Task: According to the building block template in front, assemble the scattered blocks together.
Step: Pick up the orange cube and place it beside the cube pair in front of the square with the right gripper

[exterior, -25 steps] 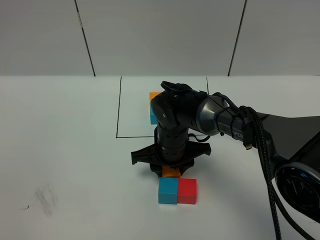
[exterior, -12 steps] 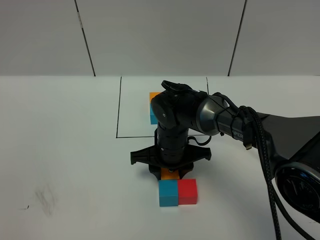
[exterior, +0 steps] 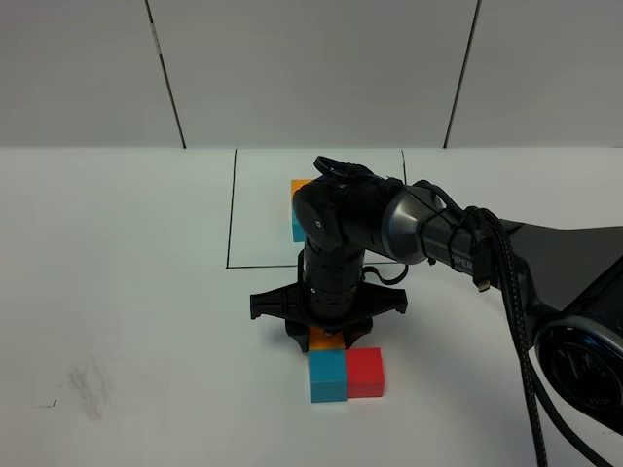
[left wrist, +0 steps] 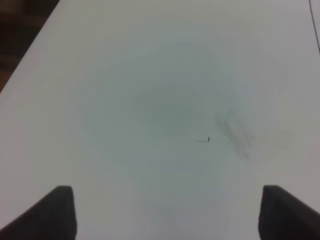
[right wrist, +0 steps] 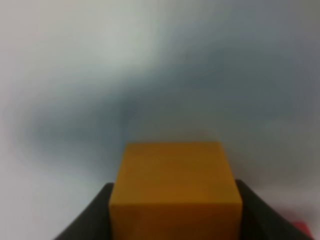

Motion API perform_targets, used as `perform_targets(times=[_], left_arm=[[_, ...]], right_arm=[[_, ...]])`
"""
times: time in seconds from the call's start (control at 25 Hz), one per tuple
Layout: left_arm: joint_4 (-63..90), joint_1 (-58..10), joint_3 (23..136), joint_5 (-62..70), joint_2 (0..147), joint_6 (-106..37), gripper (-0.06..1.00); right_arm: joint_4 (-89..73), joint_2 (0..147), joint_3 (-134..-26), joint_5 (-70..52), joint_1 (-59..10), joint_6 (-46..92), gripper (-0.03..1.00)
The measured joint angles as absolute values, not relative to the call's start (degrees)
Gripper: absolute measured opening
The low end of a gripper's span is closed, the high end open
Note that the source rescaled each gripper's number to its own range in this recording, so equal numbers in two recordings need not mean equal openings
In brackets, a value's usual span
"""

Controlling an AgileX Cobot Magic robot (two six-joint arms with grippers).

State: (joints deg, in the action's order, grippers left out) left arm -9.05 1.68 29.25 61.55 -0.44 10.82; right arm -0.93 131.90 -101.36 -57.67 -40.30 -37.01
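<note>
- Right end effector: clamped on the orange block, pointing straight down at the tabletop, directly behind the blue block.
- Right wrist view: orange block filling the gap between the dark fingers, held square, top face level; a sliver of red at the frame's edge, presumably the red block.
- Key relation: held orange block immediately behind the blue block as seen from the high camera, apparently touching or nearly touching its rear face; contact with the tabletop not discernible, hidden under the wrist.
- Blue block and red block side by side, faces together, blue on the left, red on the right, in the foreground.
- Building block template inside the thin black rectangle line farther back, mostly covered by the arm; only orange above blue showing at its left edge.
- Judged match: orange behind blue with red to blue's right gives the same L; remaining need seems only a small settle downward and flush against blue before letting go.
- No long axis to consider: cubes, so only face alignment matters.
- Left end effector: spread wide, holding nothing, over bare tabletop with a faint smudge, well apart from the blocks; right arm clearly the nearer one.
</note>
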Motion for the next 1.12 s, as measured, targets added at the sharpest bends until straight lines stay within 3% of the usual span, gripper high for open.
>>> perform_targets(times=[1.12], left_arm=[[-9.2,1.7,29.2,61.5,-0.4,10.8,0.82]], right_arm=[[-2.3,131.9,-101.4,-57.8,-40.3,-36.1,0.0]])
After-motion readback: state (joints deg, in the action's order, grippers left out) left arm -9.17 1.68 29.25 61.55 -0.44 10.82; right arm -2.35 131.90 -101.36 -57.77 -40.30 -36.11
